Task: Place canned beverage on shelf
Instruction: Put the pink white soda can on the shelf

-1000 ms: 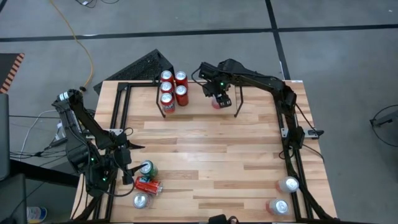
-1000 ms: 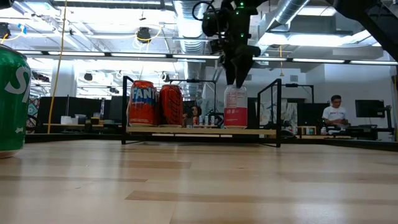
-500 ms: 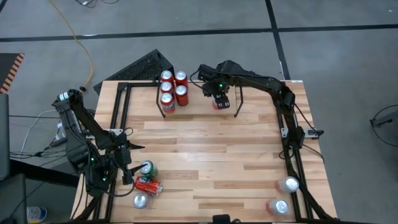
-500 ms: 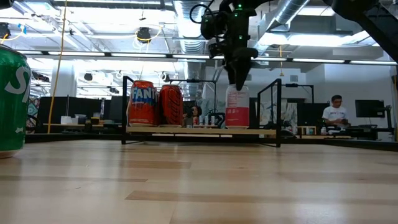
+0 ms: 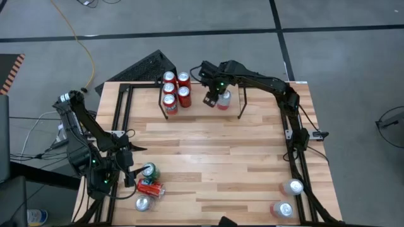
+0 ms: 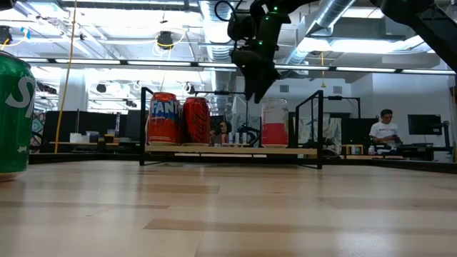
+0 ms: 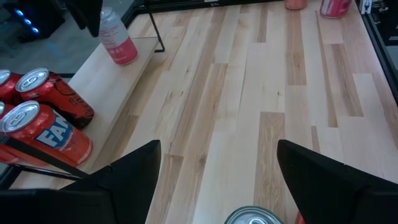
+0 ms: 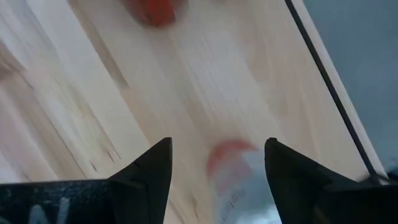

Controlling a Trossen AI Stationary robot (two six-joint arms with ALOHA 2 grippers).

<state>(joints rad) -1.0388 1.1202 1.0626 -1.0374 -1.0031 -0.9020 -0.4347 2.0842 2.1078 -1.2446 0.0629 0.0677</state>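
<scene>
Released, the right gripper's [image 5: 211,98] jaws hang beside the pink can [image 5: 224,99] standing on the shelf [image 6: 228,150].

overhead, table-level, two wrist cameras

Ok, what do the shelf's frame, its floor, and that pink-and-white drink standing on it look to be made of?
Shelf frame: thin black rods, probably painted metal. Its floor: pale board with visible grain, likely unfinished wood. Pink-and-white drink: silvery top, printed wall, probably an aluminium can, though its pale wall could be plastic.
</scene>
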